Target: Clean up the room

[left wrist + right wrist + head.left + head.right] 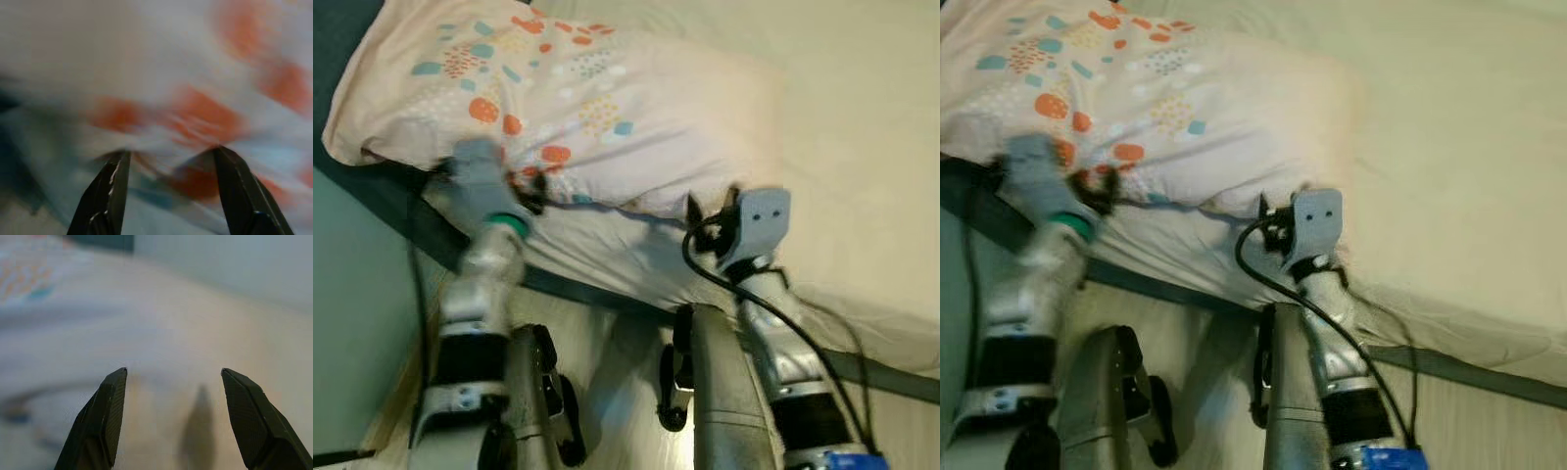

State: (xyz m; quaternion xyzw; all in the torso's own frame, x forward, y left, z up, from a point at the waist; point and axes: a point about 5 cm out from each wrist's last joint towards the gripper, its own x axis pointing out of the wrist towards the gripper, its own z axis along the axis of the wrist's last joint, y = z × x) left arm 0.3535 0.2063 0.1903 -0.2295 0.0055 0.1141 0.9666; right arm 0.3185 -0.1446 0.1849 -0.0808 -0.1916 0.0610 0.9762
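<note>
Step in hand: squaring the pillow on the bed.
Left gripper and right gripper, jaws apart, at the pillow's near edge; next, probably close on it.

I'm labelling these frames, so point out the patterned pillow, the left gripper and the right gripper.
patterned pillow (578,98): left eye view, middle of its printed top.
left gripper (168,152): left wrist view, midway between its fingertips.
right gripper (173,372): right wrist view, midway between its fingertips.
</note>
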